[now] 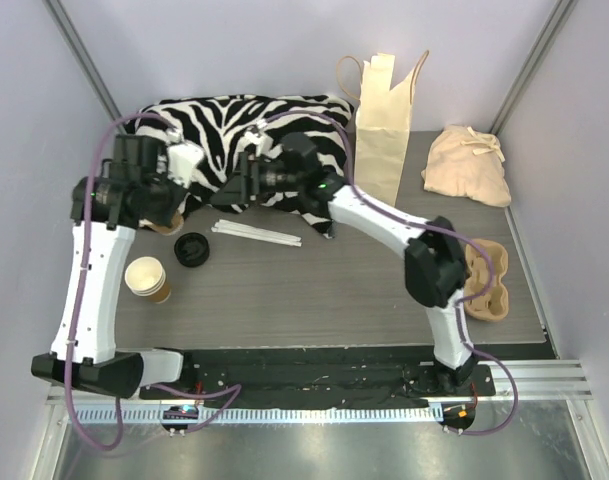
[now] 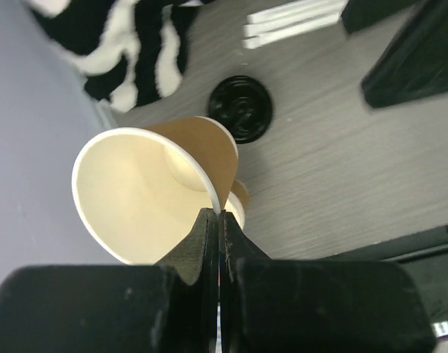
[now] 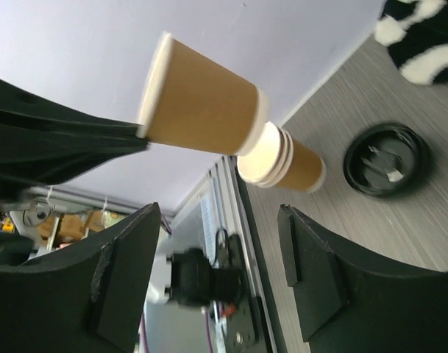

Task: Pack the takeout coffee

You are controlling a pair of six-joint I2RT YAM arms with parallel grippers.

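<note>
**A:** Where is the cup right now?

**B:** The small brown kraft-paper takeout cup (image 3: 201,103) is off the grey wood-grain tabletop (image 1: 364,290), tipped almost onto its side. In the overhead view it sits at about 9 o'clock on the table, mostly hidden under the left arm's wrist.

**A:** What has hold of it?

**B:** The left gripper (image 2: 219,219). Its jaws are clenched on the cup's rim, one black finger inside the cream mouth and one outside, with only the paper wall between them.

**A:** And the other arm?

**B:** The right gripper (image 3: 218,213) is released. Its two dark fingers (image 3: 128,279) stand wide apart with nothing between them and touch nothing. In its wrist view the held cup hangs beyond the fingertips, toward 12 o'clock, apart from both.

**A:** What lies nearby?

**B:** From overhead, a stack of brown paper cups with open cream mouths (image 1: 147,278) stands at about 6 o'clock from the held one. A flat round black plastic lid (image 1: 192,248) rests at roughly 2 o'clock from that stack. A few thin white sticks (image 1: 256,233) lie at 2 o'clock from the lid, beside the zebra-striped cloth (image 1: 234,125).
</note>
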